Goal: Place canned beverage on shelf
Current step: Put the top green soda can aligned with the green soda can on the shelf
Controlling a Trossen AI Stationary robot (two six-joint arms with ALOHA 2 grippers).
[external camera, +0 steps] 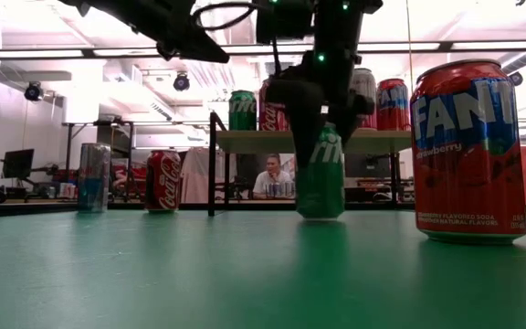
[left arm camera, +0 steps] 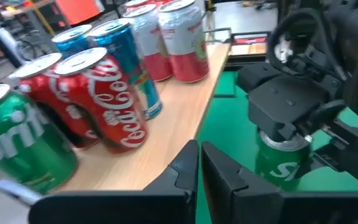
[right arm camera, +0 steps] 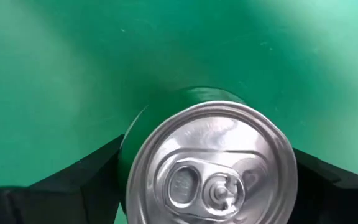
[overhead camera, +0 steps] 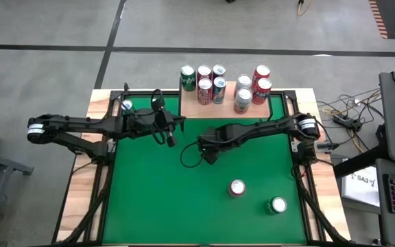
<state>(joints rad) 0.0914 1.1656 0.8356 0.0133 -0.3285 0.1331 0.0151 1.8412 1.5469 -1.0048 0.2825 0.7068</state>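
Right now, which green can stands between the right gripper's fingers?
The Sprite can mid-table, flanked by the right gripper. The others stand clear: one green can on the shelf, a lone green can beside a red can.

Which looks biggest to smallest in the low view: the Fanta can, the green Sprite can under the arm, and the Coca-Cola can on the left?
1. Fanta can, largest, though it is nearest the camera.
2. Sprite can.
3. Coca-Cola can, farthest back.
Their true sizes may match.

A glossy metal can (right arm camera: pixel 210 162) with a brushed silver lid is seen on matt green felt (right arm camera: pixel 55 68); the shelf (left arm camera: pixel 166 118) is pale smooth wood.
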